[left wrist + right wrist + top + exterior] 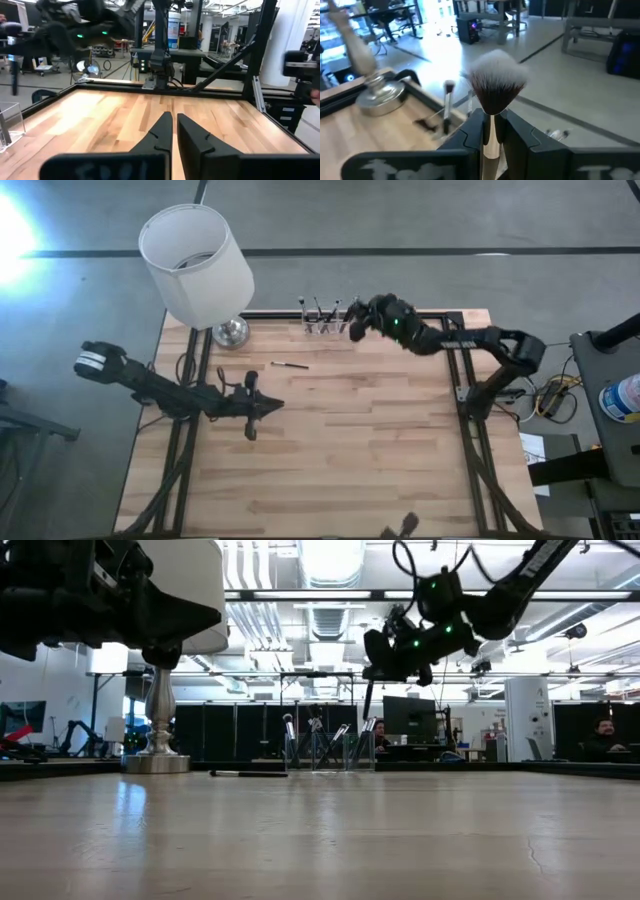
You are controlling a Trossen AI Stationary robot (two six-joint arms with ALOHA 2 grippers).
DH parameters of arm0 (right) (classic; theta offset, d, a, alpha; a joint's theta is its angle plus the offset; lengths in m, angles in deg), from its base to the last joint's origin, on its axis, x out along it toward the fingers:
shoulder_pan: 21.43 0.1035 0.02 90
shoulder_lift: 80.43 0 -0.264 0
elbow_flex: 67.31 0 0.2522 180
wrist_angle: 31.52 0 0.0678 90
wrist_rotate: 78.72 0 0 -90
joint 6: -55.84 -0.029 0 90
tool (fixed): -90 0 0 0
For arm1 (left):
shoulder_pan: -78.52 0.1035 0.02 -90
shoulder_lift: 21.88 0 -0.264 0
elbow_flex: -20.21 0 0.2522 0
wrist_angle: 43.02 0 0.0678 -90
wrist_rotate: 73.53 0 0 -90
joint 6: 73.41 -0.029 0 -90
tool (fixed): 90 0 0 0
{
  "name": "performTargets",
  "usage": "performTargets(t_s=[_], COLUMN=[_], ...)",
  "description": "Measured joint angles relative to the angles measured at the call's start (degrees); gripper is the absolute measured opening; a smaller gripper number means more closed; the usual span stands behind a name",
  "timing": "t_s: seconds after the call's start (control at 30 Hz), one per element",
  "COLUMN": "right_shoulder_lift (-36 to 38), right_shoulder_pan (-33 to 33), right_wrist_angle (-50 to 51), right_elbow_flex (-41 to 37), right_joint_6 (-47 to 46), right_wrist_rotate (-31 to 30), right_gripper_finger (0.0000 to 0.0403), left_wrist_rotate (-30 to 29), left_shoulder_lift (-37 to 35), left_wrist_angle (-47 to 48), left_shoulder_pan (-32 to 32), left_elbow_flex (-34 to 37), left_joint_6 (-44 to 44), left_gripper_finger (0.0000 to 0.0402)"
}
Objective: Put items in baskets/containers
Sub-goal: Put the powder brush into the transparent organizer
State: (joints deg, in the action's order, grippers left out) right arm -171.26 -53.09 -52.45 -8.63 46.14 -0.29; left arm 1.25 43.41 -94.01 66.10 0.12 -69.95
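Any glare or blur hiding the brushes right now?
High view: glare at the left edge, clear of the holder. Low view: bright ceiling lights, holder backlit and dim. Right wrist view: washed-out floor, but the held brush is sharp. Left wrist view: the far arm is smeared.

1. We're looking at a robotics lab: wooden table (350, 430) on a black metal frame.
2. Behind it we see an open hall with ceiling strip lights (330, 560), monitors (408, 715) and concrete floor (400, 215).
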Motion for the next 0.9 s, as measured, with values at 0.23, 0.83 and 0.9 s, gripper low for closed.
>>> performTargets(t_s=[0.23,0.83,0.9], right_shoulder_lift=[-6.47,-16.98,-16.84], right_shoulder_pan=[-6.50,-6.97,-6.87], right_wrist_angle=[0.83,15.74,17.42], right_elbow_flex=[6.31,18.79,19.70], right_joint_6=[-1.13,-2.34,-2.31], right_wrist_rotate=[5.77,7.28,7.26], right_gripper_finger=[0.0039,0.0108,0.0129], left_wrist_rotate=[0.11,-1.57,-2.92], left_shoulder_lift=[0.03,0.10,0.10], left_wrist_angle=[0.11,4.40,4.62], left_shoulder_pan=[0.00,0.01,0.07], left_elbow_flex=[-0.02,-0.05,-0.07], left_joint_6=[-0.17,3.88,4.61], left_gripper_finger=[0.0016,0.0016,0.0016])
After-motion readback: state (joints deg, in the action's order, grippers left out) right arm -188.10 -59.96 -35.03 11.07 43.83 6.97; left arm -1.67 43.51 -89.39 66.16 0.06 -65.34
